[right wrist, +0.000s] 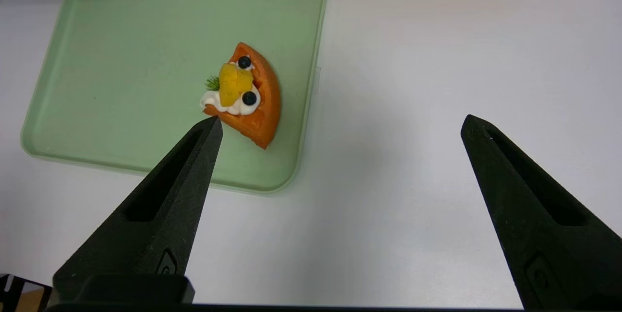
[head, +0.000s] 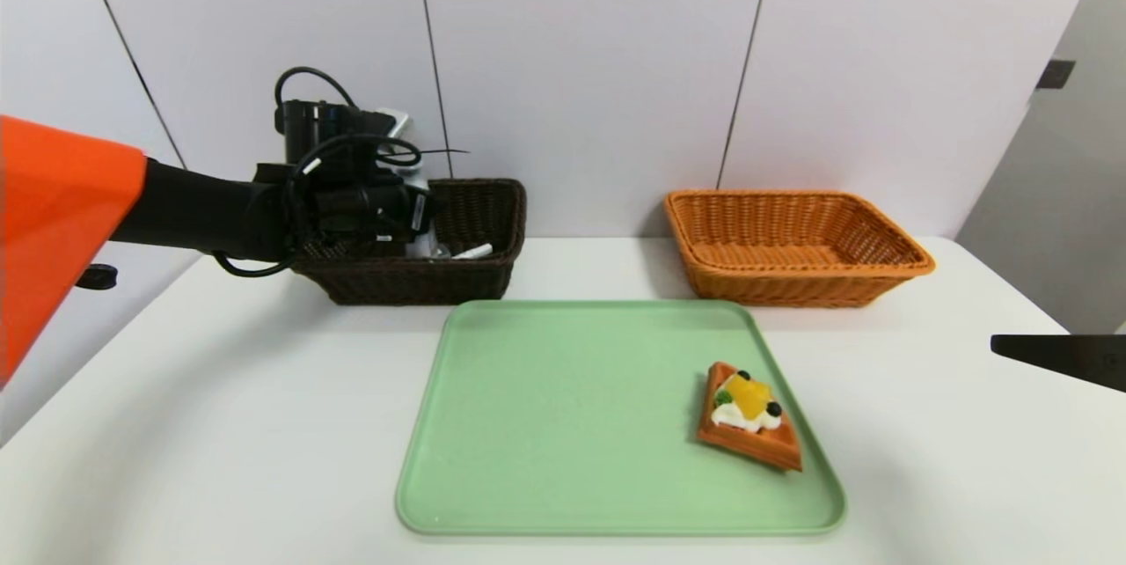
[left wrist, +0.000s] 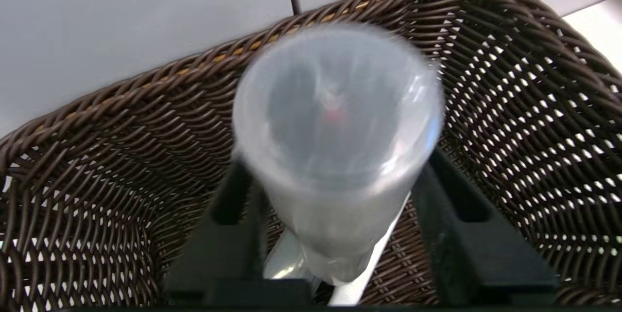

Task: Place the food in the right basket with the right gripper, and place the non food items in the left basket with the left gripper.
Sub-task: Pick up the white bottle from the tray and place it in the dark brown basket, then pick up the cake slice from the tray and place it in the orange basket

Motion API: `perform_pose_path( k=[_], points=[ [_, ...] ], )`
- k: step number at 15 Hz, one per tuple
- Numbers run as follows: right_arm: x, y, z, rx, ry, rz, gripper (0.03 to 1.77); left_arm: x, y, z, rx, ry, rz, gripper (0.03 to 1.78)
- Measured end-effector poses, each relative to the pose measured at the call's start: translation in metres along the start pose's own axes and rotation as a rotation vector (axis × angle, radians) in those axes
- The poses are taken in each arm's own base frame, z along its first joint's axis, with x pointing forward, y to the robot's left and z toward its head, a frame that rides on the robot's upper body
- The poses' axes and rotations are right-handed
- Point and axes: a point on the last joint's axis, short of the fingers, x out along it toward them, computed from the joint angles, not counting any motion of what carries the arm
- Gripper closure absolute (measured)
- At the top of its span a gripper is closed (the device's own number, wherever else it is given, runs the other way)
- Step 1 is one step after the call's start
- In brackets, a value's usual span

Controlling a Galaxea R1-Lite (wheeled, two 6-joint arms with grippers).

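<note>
- A clear, whitish, cylindrical plastic container [left wrist: 335,108] stands roughly upright over the inside of the dark brown woven wicker basket [head: 422,285], on the robot's left.
- The left pincer [left wrist: 335,168], reaching into that basket, is open, its two sides apart around the container; whether either touches it, I cannot tell.
- Beneath the container, a slim white item [left wrist: 357,285] lies in the basket.
- In front of the baskets, a pale green rectangular tray [head: 581,424] rests on the white counter [head: 220,424].
- A wedge-shaped orange-brown waffle with cream, yellow fruit and dark berries [head: 748,415] lies near the tray's right edge.
- The orange woven wicker basket [head: 778,290] sits behind the tray, on the right.
- The right pincer [right wrist: 342,116] is wide open and holds nothing, above the counter to the tray's right.
</note>
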Motion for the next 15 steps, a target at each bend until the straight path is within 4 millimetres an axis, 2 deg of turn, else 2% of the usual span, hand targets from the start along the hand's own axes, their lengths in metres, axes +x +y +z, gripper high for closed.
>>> perform_pose_path(
  k=[4, 7, 9, 12, 15],
  points=[
    [0.0, 0.0, 0.0, 0.0, -0.002, 0.0, 0.1, -0.002, 0.002, 0.001, -0.004, -0.003, 0.006, 0.56],
    [0.0, -0.001, -0.001, 0.003, 0.001, -0.002, 0.1, -0.022, 0.007, 0.013, -0.003, -0.031, 0.026, 0.41],
    [0.0, -0.001, -0.001, 0.003, -0.001, -0.002, 0.1, -0.048, 0.014, 0.026, -0.001, -0.057, 0.051, 0.34],
    [0.002, -0.001, 0.0, 0.002, 0.0, -0.002, 0.1, -0.096, 0.03, 0.041, -0.02, -0.042, 0.108, 0.27],
    [0.004, -0.001, 0.003, -0.009, 0.006, -0.001, 0.1, -0.143, 0.037, 0.041, -0.043, -0.01, 0.155, 0.22]
  ],
)
